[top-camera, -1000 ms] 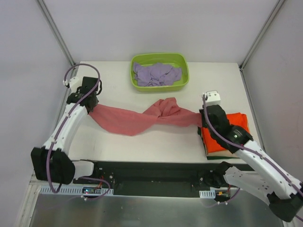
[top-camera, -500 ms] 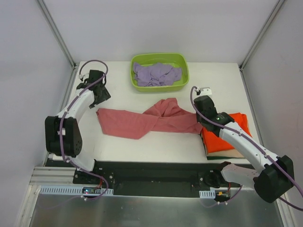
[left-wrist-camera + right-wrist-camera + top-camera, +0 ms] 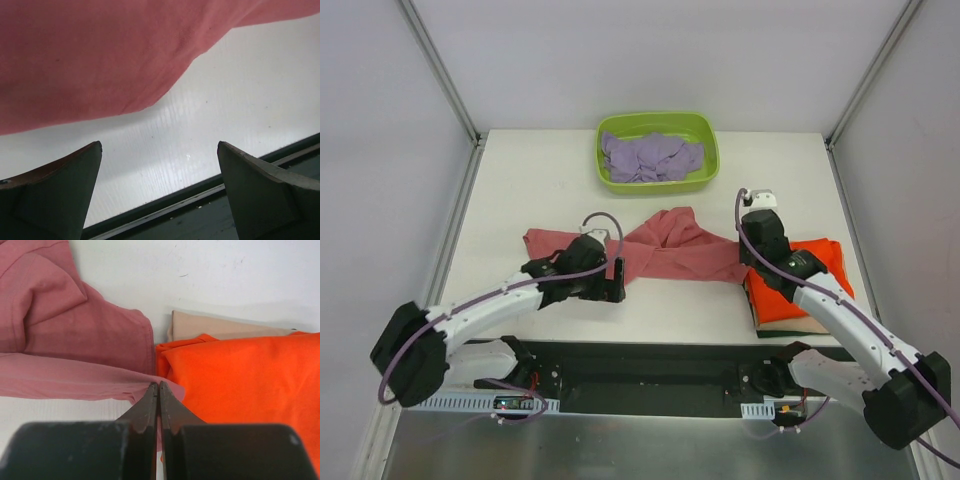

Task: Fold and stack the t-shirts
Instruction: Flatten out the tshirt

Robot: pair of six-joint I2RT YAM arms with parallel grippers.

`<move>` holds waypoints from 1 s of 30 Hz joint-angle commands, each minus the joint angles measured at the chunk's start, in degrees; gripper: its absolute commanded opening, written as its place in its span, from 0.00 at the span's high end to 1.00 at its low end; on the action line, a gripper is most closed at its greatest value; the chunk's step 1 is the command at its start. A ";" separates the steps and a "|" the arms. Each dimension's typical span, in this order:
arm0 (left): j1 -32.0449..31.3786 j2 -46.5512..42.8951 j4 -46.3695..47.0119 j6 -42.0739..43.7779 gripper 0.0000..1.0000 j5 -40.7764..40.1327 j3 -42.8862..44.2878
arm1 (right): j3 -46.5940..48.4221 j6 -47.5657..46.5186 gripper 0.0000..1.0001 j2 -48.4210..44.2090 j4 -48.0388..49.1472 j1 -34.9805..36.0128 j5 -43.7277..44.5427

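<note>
A dusty salmon-red t-shirt (image 3: pixel 665 250) lies stretched and twisted across the middle of the table. My right gripper (image 3: pixel 159 385) is shut on its right-hand edge, beside a folded bright orange t-shirt (image 3: pixel 245 385) that rests on a tan one (image 3: pixel 210 327). From above, the right gripper (image 3: pixel 751 266) sits at the left edge of that stack (image 3: pixel 808 282). My left gripper (image 3: pixel 618 282) is open at the salmon shirt's near edge. In the left wrist view its fingers (image 3: pixel 65 195) stand wide apart over bare table, with the salmon cloth (image 3: pixel 100 55) just beyond them. A lavender t-shirt (image 3: pixel 650 157) lies crumpled in the tub.
The lime-green tub (image 3: pixel 708 135) stands at the back middle of the table. The table's dark front rail (image 3: pixel 200 210) runs just below the left gripper. Grey walls and metal posts (image 3: pixel 440 70) close in both sides.
The left gripper let go of the salmon shirt's left end and opened. Its arm swung from the back left to the shirt's near edge. The freed end now lies flat.
</note>
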 commanded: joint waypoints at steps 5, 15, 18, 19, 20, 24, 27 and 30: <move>-4.07 16.32 2.38 0.17 0.10 -7.08 6.81 | -2.25 0.26 0.99 -5.78 1.45 -0.66 -0.45; -5.31 24.85 0.71 -8.71 0.32 -15.53 9.36 | -2.52 0.52 0.99 -5.79 1.80 -1.02 -2.55; -5.31 26.43 0.18 -10.29 0.42 -17.02 10.41 | -2.78 0.52 0.99 -6.14 2.15 -1.10 -3.43; -5.31 26.96 -0.26 -10.73 0.46 -17.46 10.85 | -2.87 0.52 0.99 -6.22 2.24 -1.02 -3.61; -5.22 27.49 -0.70 -10.91 0.50 -17.90 11.29 | -2.96 0.52 0.99 -6.31 2.24 -1.10 -3.87; -5.31 29.51 -1.93 -11.52 0.81 -19.22 12.88 | -3.13 -0.09 0.99 -6.31 2.51 -1.19 -4.31; -5.31 28.99 -5.52 -12.49 1.00 -21.06 14.72 | -3.22 -0.62 0.99 -6.31 2.51 -1.10 -3.09; -5.22 23.39 -10.09 -12.14 1.00 -25.27 15.43 | -3.22 -1.15 0.99 -6.49 1.89 -1.19 -1.59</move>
